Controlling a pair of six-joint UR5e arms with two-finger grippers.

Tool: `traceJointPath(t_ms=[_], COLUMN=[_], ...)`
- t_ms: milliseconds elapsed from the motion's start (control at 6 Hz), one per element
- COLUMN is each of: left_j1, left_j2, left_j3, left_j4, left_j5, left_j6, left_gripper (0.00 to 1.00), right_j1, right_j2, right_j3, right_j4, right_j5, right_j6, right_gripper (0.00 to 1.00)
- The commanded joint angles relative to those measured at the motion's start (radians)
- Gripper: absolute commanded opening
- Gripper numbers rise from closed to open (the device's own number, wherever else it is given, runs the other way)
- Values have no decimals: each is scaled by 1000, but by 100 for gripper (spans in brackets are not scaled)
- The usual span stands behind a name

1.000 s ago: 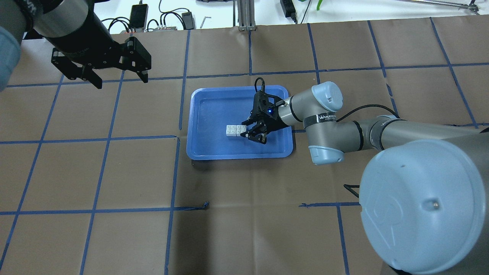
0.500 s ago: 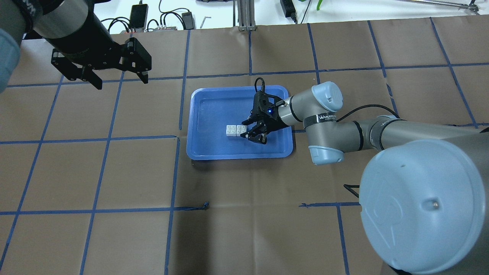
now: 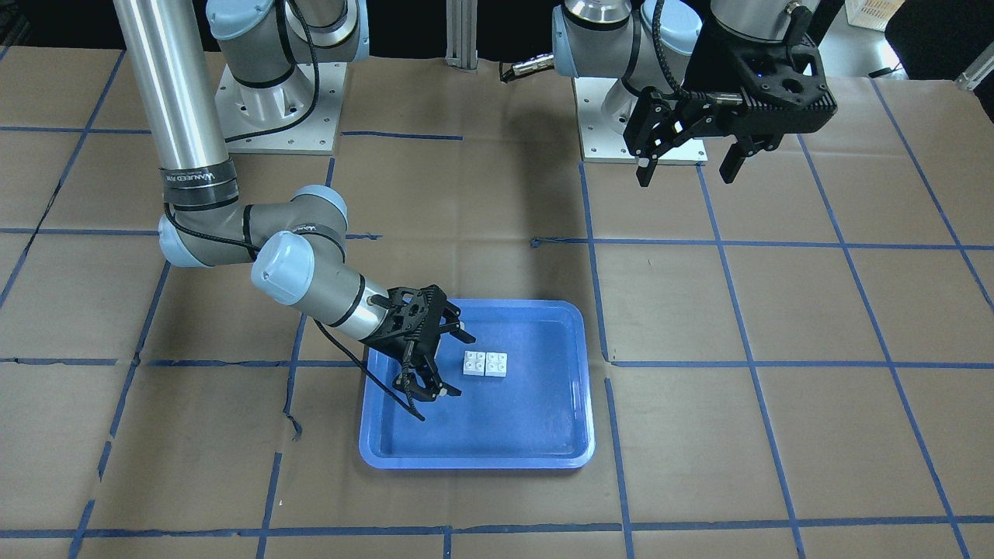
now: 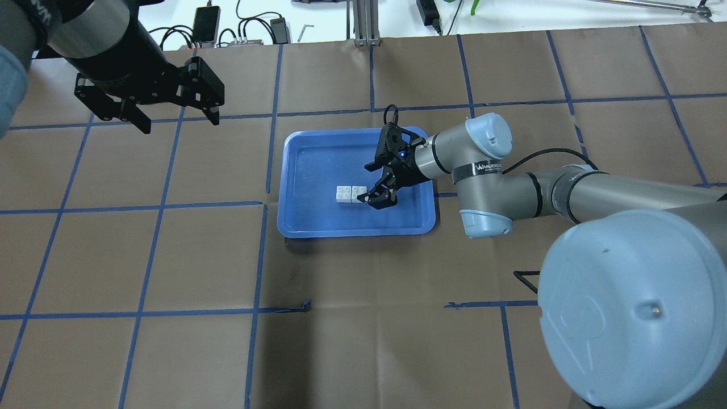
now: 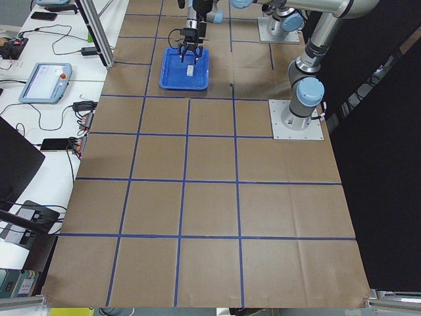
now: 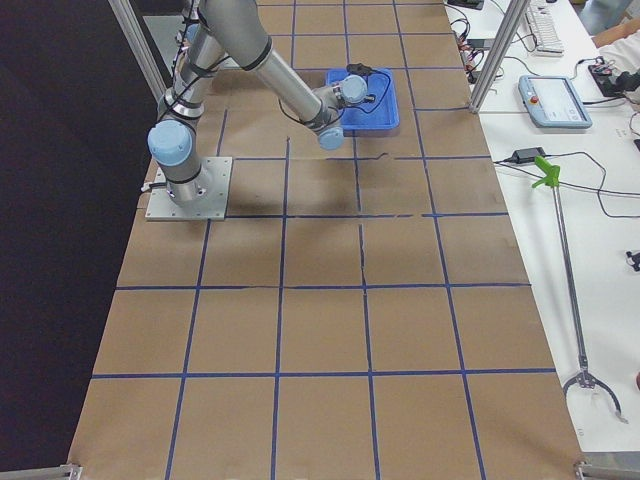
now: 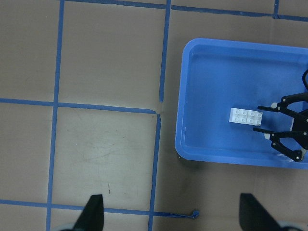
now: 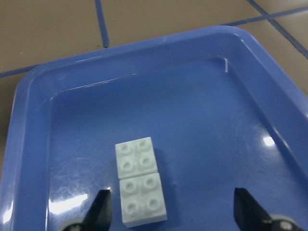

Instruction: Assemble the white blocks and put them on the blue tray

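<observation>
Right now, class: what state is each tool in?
Left tool: open, empty.
Right tool: open, empty; blocks lie loose in tray.

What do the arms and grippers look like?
The right arm and left arm are silver-grey with pale blue joint caps; the right carries a white-lettered black band and a black cable. The left gripper and right gripper are black, two-fingered.

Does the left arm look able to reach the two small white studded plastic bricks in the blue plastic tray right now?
Probably yes. The white bricks lie uncovered in the blue tray; the open right gripper flanks only their right end, leaving the side toward the left gripper free.
</observation>
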Motion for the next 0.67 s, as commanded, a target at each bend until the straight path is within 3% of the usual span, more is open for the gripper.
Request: traceJointPath(t_ms=[0, 333, 500], left_j1=[1, 1, 1], left_j2=[0, 0, 0], left_j3=[-1, -1, -2], left_j4=[0, 0, 0], left_j5=[0, 0, 2], left_j6=[0, 0, 0], left_gripper=[99, 99, 99], right_j1=[-6, -9, -17], right_j2=[-83, -242, -272], right_j3=[-34, -35, -44], right_j4=[65, 310, 350], right_j5=[-159, -322, -361], right_j6=[205, 441, 526], right_gripper=[100, 100, 100])
